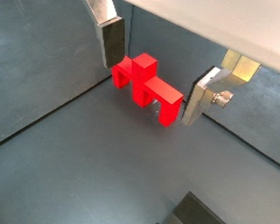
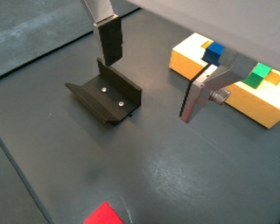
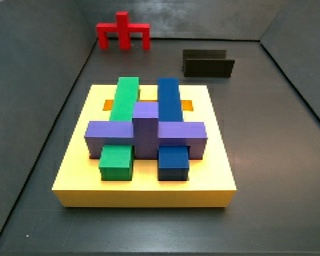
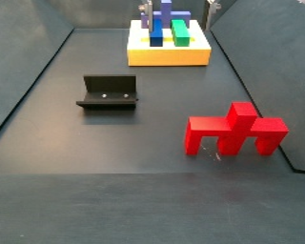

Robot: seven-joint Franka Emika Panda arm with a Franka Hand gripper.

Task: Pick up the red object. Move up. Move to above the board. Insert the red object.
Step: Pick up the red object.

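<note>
My gripper (image 1: 152, 74) hangs with jaws spread wide and empty above the red object (image 1: 147, 87), which stands on the floor well below my fingers, ready for grasping.

Gripper (image 1: 154, 74) jaws spread wide above the red object (image 1: 146, 87), fingers (image 1: 111, 42) clear of it on both sides, nothing between pads and piece. Red object (image 4: 235, 131) stands alone on bare floor, wall just behind it in a side view (image 3: 123, 31). Fixture (image 4: 110, 92) sits well apart from it. Board (image 3: 76, 170) far from red object, open floor between, blocks (image 3: 145, 120) crowding its top
</note>
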